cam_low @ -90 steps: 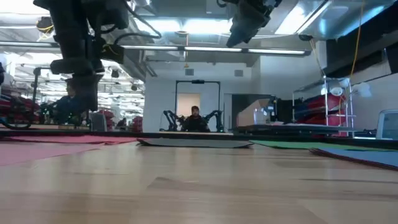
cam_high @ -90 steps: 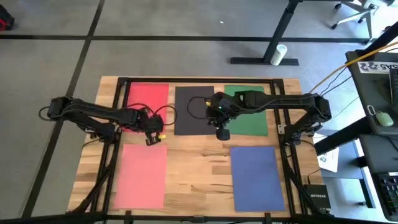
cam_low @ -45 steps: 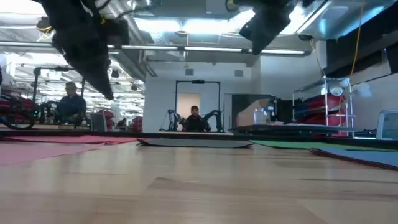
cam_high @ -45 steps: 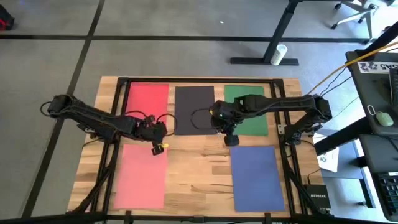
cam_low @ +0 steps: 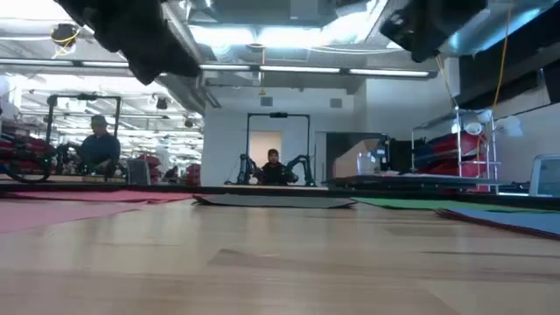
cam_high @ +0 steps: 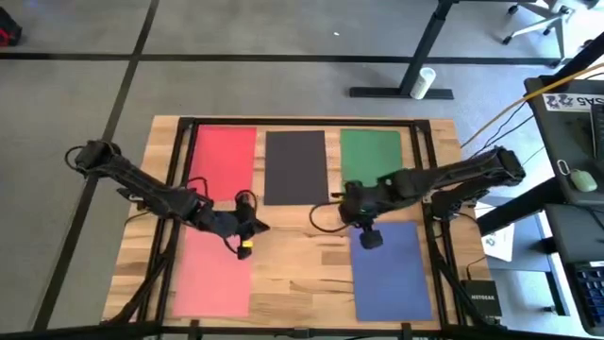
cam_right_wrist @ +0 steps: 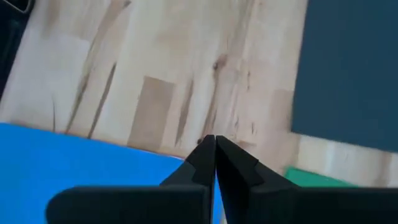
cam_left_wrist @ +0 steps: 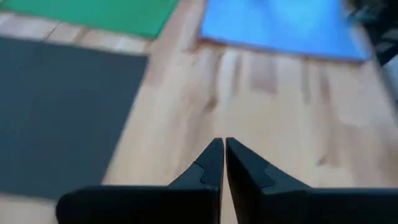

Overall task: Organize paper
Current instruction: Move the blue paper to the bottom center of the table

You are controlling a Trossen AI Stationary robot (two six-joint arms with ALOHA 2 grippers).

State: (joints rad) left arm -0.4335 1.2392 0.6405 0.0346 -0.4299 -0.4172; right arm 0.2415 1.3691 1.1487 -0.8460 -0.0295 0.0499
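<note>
Wood table (cam_high: 302, 274), five sheets laid flat and apart, none overlapping. Back row, left to right: red sheet (cam_high: 225, 156), black sheet (cam_high: 295, 167), green sheet (cam_high: 372, 166), narrow wood strips between them. Front row: pink sheet (cam_high: 216, 274) at left, blue sheet (cam_high: 390, 269) at right, with a wide bare wood lane between them running to the front edge; that lane is the main free space. Left gripper (cam_high: 247, 233) is over bare wood just past the pink sheet's back right corner, fingers pressed together with only a hairline between the tips in its wrist view, nothing held. From there the black sheet's edge and the near edges of green and blue are all in sight across open wood. Right gripper (cam_high: 367, 233) sits over the blue sheet's back left corner, fingers likewise clenched on nothing; tips look to be right at the blue edge, though height above the sheet is hard to judge. In the low view both arms are up off the table and the sheets lie flat, black sheet's front edge maybe slightly lifted.
</note>
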